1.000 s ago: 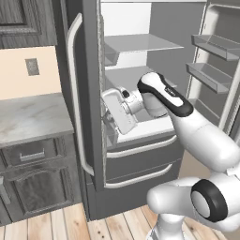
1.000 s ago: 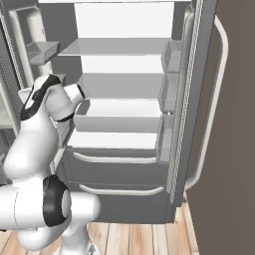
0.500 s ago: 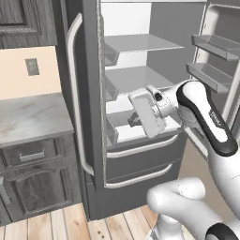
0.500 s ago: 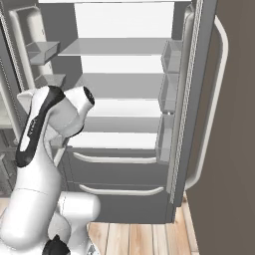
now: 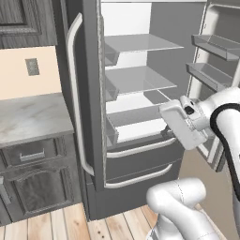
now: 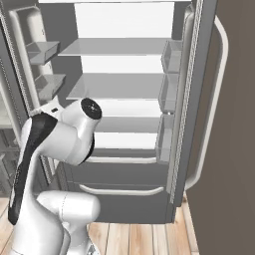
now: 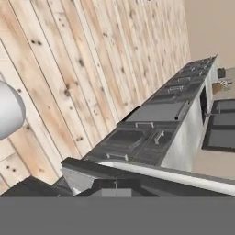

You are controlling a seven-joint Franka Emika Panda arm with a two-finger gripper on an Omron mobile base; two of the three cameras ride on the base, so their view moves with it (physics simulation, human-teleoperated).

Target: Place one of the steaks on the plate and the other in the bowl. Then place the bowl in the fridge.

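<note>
The fridge point(image 5: 140, 93) stands wide open, with both doors swung out and its white shelves point(image 6: 119, 84) bare as far as the pictures show. No bowl, plate or steak can be seen on any shelf or anywhere else, so where they are cannot be told from here. The gripper point(image 5: 183, 125) sits in front of the lower shelves, near the top drawer point(image 5: 140, 154). Its fingers are closed tight together and nothing can be seen between them. The hand camera looks out at the wooden floor point(image 7: 69, 69) and some dark cabinets point(image 7: 156, 133). It looks like the door-opening part is done, but whether the steaks are sorted cannot be judged, and no bowl shows in the fridge yet.
</note>
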